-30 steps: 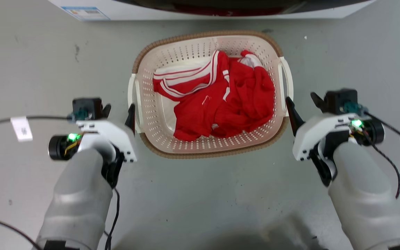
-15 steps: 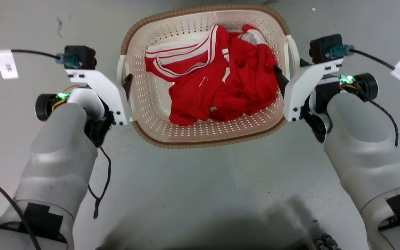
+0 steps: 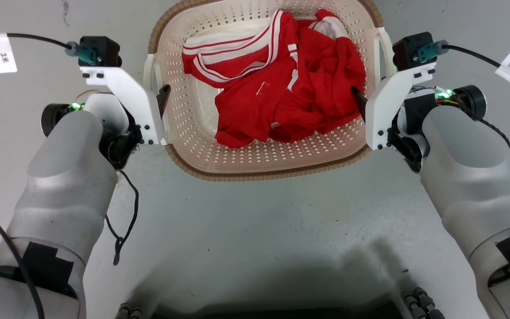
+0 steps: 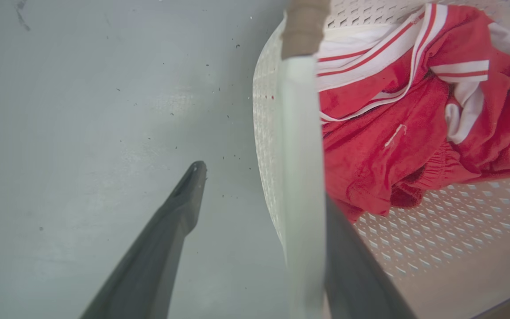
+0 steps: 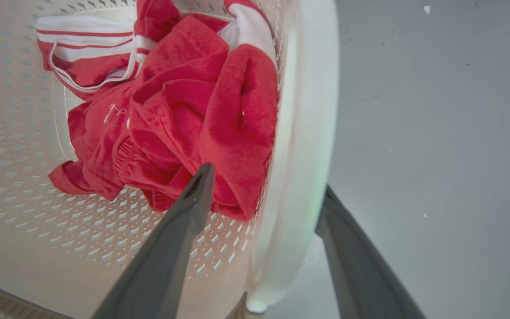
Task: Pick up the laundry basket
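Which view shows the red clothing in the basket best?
The head view: nearly all the red clothing lies visible inside the laundry basket. Each wrist view shows it partly, beside a white handle.

Open floor flanks the laundry basket (both sides).

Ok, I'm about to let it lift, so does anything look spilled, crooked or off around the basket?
Nothing stands out. The laundry basket looks level and undamaged, the red clothes lie inside it, and the left gripper and right gripper, both open, each straddle one of its white handles.
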Tool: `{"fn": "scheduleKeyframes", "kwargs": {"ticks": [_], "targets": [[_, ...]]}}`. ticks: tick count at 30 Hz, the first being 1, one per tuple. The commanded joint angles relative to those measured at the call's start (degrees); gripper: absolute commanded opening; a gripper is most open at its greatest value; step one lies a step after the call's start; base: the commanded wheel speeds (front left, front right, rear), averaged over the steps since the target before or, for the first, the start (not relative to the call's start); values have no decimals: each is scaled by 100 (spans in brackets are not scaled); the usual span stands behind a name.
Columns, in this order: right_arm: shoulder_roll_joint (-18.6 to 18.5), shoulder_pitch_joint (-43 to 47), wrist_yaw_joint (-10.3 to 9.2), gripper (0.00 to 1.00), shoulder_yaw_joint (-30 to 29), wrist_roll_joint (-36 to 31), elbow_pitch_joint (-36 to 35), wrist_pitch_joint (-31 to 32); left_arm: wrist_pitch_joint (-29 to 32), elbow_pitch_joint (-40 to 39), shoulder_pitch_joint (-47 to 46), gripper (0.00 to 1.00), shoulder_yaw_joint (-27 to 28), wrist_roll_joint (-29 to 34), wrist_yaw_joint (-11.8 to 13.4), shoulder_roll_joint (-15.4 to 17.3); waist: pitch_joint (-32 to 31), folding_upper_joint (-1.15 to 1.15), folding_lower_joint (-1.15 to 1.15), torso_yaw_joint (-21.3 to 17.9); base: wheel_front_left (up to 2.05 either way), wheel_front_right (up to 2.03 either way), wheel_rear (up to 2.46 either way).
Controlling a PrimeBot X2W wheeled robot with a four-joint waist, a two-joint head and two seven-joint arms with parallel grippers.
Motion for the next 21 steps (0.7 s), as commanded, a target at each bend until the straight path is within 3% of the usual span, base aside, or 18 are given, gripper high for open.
{"fn": "scheduleKeyframes", "kwargs": {"ticks": [1,2,3,4,5,21], "targets": [[-9,-103,-4,100,52,84,23,39,13,29,-108,100,-38,-42,13,15,38,0,-1,4,0,0,0],[-6,-118,-4,100,98,136,20,76,19,43,-127,81,-73,-90,13,-3,58,0,-1,6,0,0,0],[-6,-125,-4,44,129,200,24,90,18,57,-147,35,-108,-128,13,-15,72,0,-1,8,0,0,0],[2,-110,-4,9,174,268,28,150,10,69,-169,0,-141,-165,13,-23,83,0,-1,13,0,0,0],[22,-88,-4,0,221,360,1,192,73,77,-169,0,-184,-238,13,-50,89,0,-1,14,0,0,0],[-7,154,11,0,915,1376,-192,691,188,316,-89,0,-757,-796,9,-144,-551,0,-1,-13,0,0,0]]}}
